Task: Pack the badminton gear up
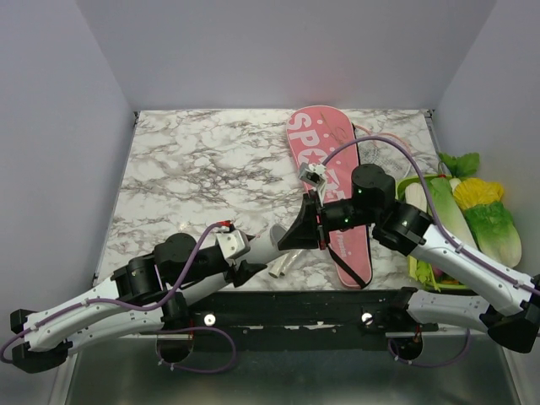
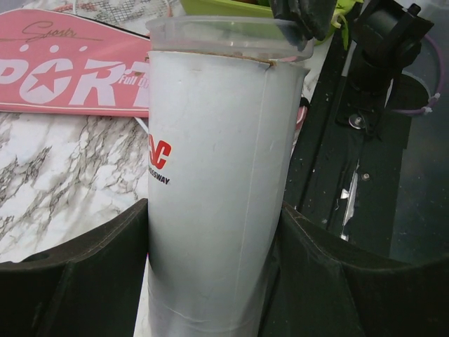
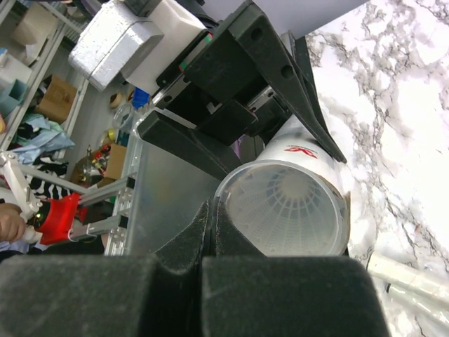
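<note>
Marble tabletop (image 1: 194,169), lower centre: white tube (image 2: 224,126) was grasped by left gripper (image 2: 214,207); right gripper (image 3: 210,232) was clenched shut at rim; pink bag (image 1: 325,181) lay upper right. Stowing tube judged next, bag opening required.

White tube (image 2: 217,182), one, in left gripper (image 1: 253,251). Short white rods (image 1: 283,267), two, beside it. Pink bag (image 1: 325,160), one, beside right gripper (image 1: 291,238). Toy vegetables (image 1: 494,228), at least three, farther right.

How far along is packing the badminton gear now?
Nothing looks packed yet. In hand: the left fingers hold the white tube, with the closed right fingers at its clear cap. Remaining: the tube and the racket beside the pink bag need packing.
</note>
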### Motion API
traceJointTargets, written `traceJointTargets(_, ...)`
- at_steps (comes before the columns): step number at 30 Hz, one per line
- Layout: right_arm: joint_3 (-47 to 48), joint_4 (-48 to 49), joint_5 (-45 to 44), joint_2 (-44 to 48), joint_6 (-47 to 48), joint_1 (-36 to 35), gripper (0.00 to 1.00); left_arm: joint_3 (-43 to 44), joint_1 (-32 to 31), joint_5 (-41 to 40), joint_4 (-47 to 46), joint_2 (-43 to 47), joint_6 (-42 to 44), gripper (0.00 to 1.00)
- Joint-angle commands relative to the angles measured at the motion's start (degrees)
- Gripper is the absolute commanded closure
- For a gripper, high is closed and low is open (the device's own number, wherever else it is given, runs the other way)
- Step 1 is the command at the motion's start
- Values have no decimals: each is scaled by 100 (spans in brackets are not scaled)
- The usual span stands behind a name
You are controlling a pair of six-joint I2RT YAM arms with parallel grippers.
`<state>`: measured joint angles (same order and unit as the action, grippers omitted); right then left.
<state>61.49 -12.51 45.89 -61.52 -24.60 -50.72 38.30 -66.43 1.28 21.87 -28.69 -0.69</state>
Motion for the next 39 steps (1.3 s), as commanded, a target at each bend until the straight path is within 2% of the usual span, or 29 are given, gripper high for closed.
traceJointTargets(1,-85,337,52,-53,-89,-166,99,-25,16,224,-192,65,-511,100)
traceJointTargets(16,-287,232,-344,166,87,-237,99,-34,16,250,-218,127,-511,100)
traceJointTargets(39,-647,530,34,131,-150,-254,99,-42,16,206,-218,126,-502,100)
